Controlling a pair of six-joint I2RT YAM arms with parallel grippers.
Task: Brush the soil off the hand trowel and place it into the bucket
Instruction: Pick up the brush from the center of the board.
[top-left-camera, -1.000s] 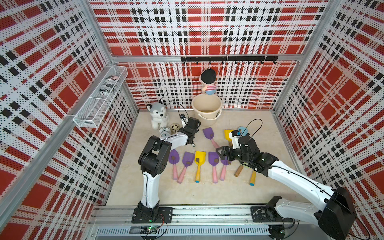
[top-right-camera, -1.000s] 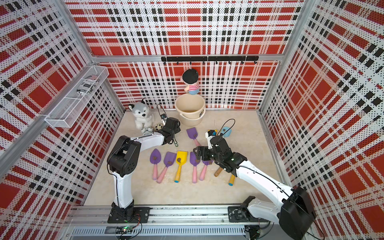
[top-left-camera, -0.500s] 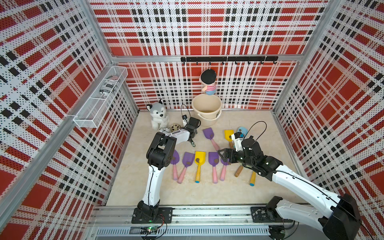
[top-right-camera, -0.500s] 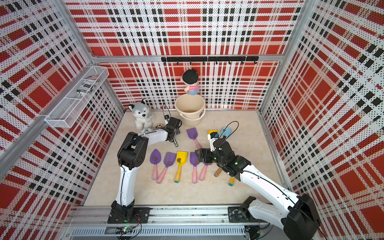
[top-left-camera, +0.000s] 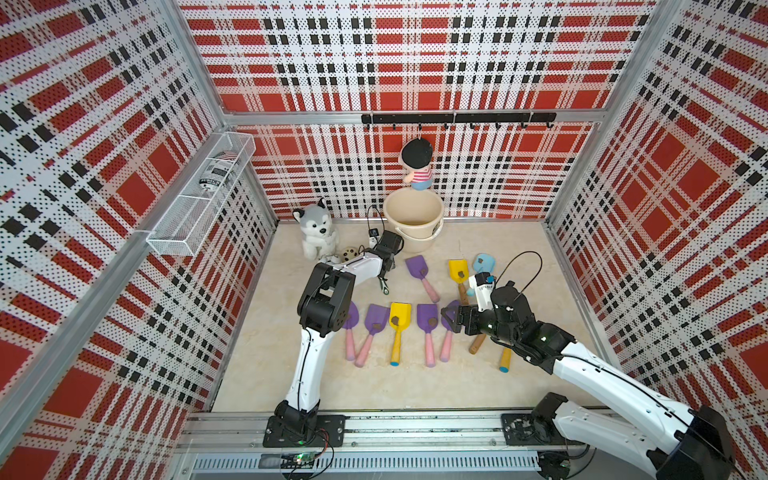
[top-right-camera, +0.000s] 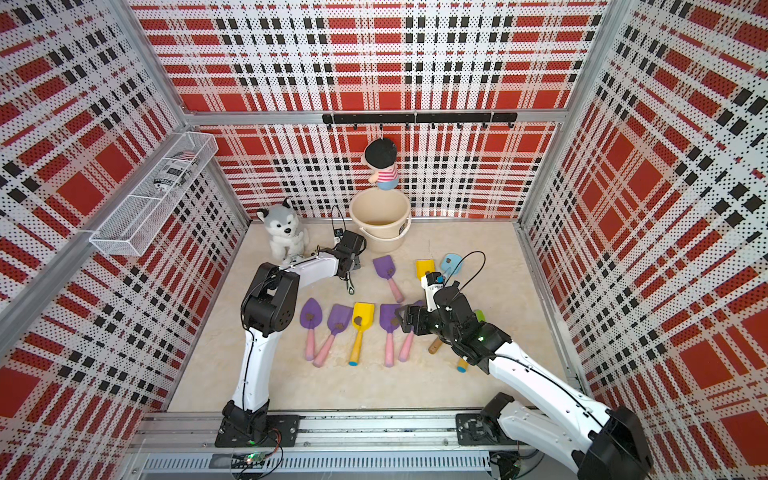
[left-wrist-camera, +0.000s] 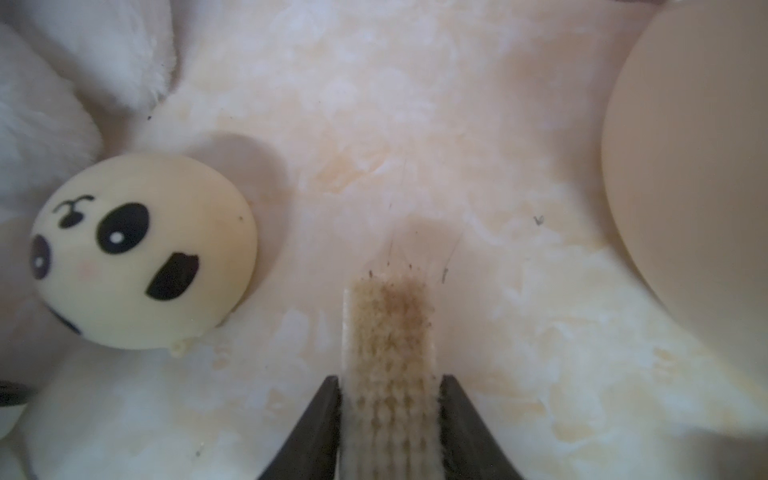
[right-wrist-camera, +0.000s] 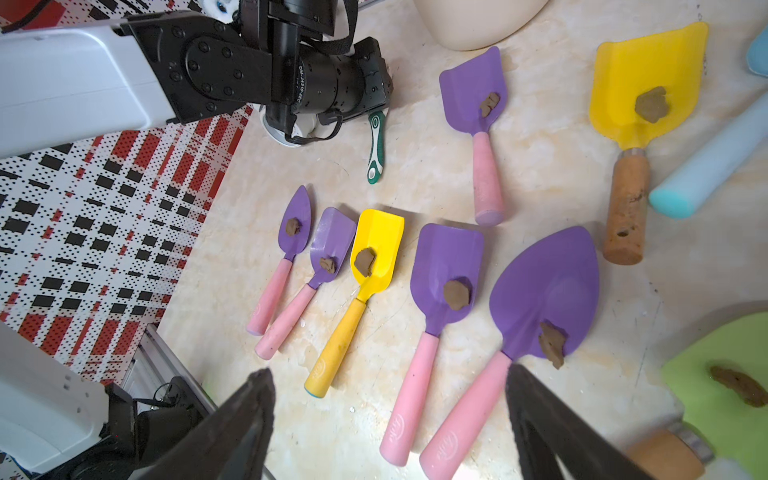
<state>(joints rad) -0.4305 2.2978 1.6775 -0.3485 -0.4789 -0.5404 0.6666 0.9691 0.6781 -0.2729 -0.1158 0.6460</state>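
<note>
Several toy trowels lie on the beige floor, each with a lump of soil on its blade. My right gripper (right-wrist-camera: 386, 374) (top-left-camera: 451, 318) hangs open over the pink handles of two purple trowels. One is a pointed purple trowel (right-wrist-camera: 544, 291) carrying soil (right-wrist-camera: 552, 343). My left gripper (left-wrist-camera: 390, 380) (top-left-camera: 386, 266) is shut on a brush (left-wrist-camera: 390, 332). The bristle head sticks out between the jaws, and the green-and-white handle (top-left-camera: 384, 286) (right-wrist-camera: 376, 145) trails behind on the floor. The cream bucket (top-left-camera: 413, 220) (top-right-camera: 380, 218) (left-wrist-camera: 698, 187) stands upright against the back wall, just beyond the left gripper.
A husky plush (top-left-camera: 316, 226) and a panda-face ball (left-wrist-camera: 141, 249) sit close to the left gripper. A doll (top-left-camera: 417, 164) hangs from the hook rail above the bucket. A yellow trowel (top-left-camera: 457, 270) and a blue trowel (top-left-camera: 482, 264) lie behind the right gripper. A wire basket (top-left-camera: 203, 195) is on the left wall.
My left gripper's jaws have closed onto the brush head and the left gripper has moved down. The right gripper has drifted slightly toward the front, still open.
</note>
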